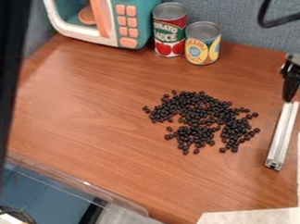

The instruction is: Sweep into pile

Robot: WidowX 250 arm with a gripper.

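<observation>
Beans (199,114): loose, mid-surface (84,102), with strays around the main patch; being small and round, they could roll past the bar's ends.
Pincer (289,95): at the right, by the bar's upper end; I cannot tell how far open it is or whether it grips anything.
Bar (282,137): right of the beans, apart from them; if loosely held, it may twist under load, and if tilted, ride over beans.
Clear strip (87,183): along the near left edge; too long a sweep could drive beans there.
</observation>
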